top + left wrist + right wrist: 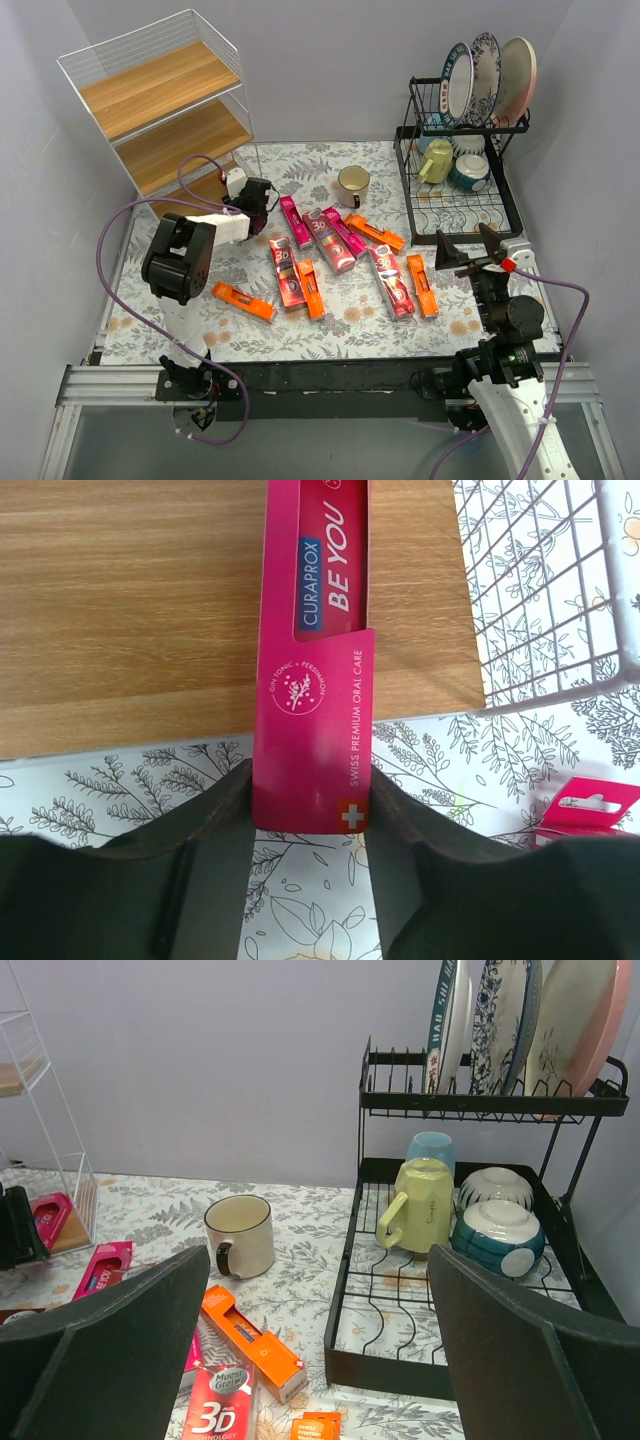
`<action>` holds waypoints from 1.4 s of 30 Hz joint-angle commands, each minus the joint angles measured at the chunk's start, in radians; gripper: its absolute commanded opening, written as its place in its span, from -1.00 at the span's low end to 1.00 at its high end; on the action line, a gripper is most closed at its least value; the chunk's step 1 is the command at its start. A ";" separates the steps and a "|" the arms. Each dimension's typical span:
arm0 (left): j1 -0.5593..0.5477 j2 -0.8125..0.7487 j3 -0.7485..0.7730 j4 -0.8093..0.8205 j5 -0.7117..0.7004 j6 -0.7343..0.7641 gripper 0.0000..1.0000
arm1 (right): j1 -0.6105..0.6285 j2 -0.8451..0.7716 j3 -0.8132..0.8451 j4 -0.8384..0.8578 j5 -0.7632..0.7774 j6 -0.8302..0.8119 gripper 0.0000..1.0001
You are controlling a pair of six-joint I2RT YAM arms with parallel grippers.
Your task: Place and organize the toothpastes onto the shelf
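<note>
My left gripper (310,785) is shut on a magenta-pink toothpaste carton (315,670) marked "CURAPROX BE YOU". The carton's far end lies over the bottom wooden board (130,610) of the white wire shelf (165,90). In the top view the left gripper (257,195) sits at the shelf's lower tier. Several cartons lie on the table: magenta (294,220), dark red "3D" (328,240) (285,272) (391,280), orange (375,233) (243,302) (422,285). My right gripper (478,255) is open and empty, above the table's right side; in its wrist view it (318,1290) faces the black dish rack and the back wall.
A black dish rack (460,190) with plates, bowls and a yellow-green mug (425,1205) stands at the back right. A white mug (352,185) stands mid-back on the floral tablecloth. The shelf's wire side (540,590) is just right of the held carton.
</note>
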 commanded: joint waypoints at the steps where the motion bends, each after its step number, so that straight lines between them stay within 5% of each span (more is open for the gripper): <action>1: -0.005 -0.016 0.054 -0.012 -0.015 0.028 -0.22 | 0.004 -0.009 0.000 0.031 -0.005 -0.007 0.97; 5: -0.005 0.018 0.103 -0.028 -0.024 0.054 -0.35 | 0.003 -0.009 0.000 0.030 -0.005 -0.007 0.97; 17: -0.003 0.100 0.243 -0.034 -0.032 0.101 -0.31 | 0.004 0.000 0.006 0.019 -0.002 -0.010 0.97; 28: -0.005 0.121 0.263 -0.034 0.002 0.097 0.09 | 0.006 0.010 0.009 0.014 -0.002 -0.015 0.97; 38: -0.005 0.035 0.198 -0.031 0.027 0.081 0.15 | 0.009 0.011 0.009 0.016 -0.008 -0.016 0.97; 42: -0.005 -0.033 0.178 -0.109 0.056 0.045 0.46 | 0.007 0.011 0.007 0.017 -0.012 -0.013 0.97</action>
